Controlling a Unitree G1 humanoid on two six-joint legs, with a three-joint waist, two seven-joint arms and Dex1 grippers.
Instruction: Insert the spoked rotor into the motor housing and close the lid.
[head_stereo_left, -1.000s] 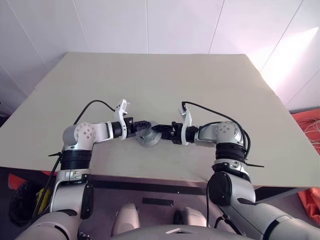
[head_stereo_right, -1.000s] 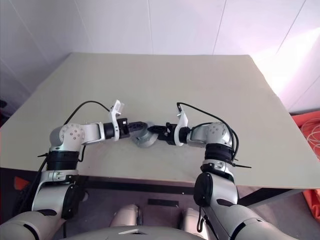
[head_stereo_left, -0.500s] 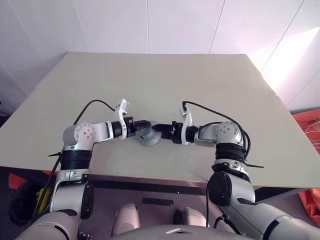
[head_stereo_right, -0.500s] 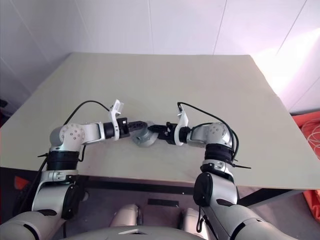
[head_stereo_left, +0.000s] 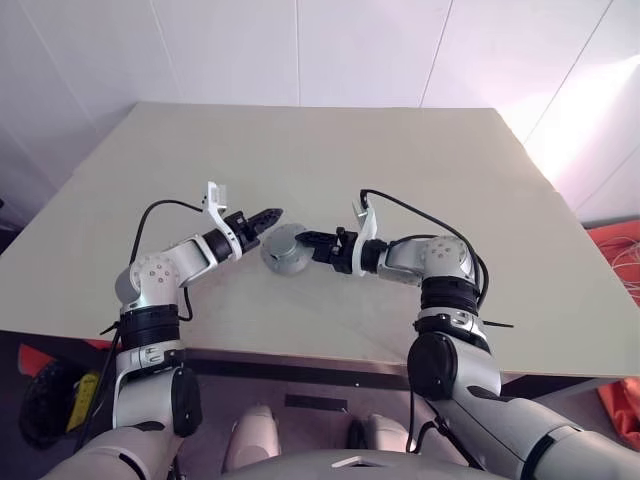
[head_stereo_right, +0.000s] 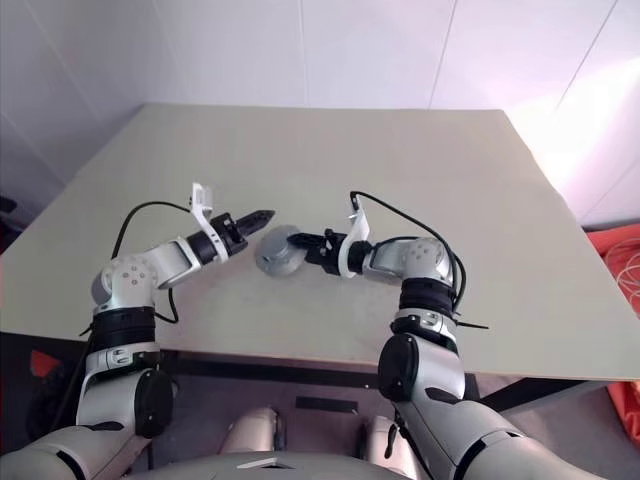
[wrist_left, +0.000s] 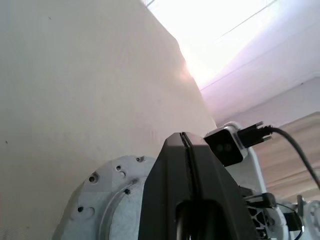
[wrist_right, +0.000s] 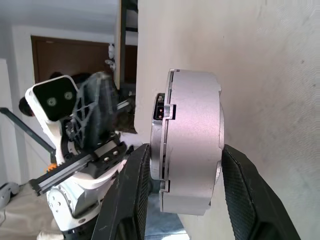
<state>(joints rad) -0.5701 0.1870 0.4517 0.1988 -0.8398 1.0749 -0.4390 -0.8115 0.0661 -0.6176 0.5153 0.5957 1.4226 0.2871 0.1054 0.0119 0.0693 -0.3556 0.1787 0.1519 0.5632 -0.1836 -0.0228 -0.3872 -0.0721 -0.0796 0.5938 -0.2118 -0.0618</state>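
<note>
Near the table's (head_stereo_left: 420, 170) front-centre, your right gripper (head_stereo_left: 306, 240) has the motor housing (head_stereo_left: 284, 246) clamped across its grey metal body, one finger on each flat side, held flat off the tabletop. Right wrist view shows the housing (wrist_right: 192, 140) as a closed-looking grey puck w/ a seam round it; can't tell from here if the lid is fully seated or if the spoked rotor is already inside, no rotor surface visible.

Your left gripper (head_stereo_left: 268, 214) sits just left of the housing, fingers pressed together, nothing in them, tip pointing past the housing's far side and apart from it. Left wrist view has the grey round face w/ small holes just beside the closed fingers (wrist_left: 172, 185).

Judgement: you're at the lid-closing / checking end of the task, rotor probably in. Next move calls for a steady right hold while the left gripper opens. Check the seam afterwards
</note>
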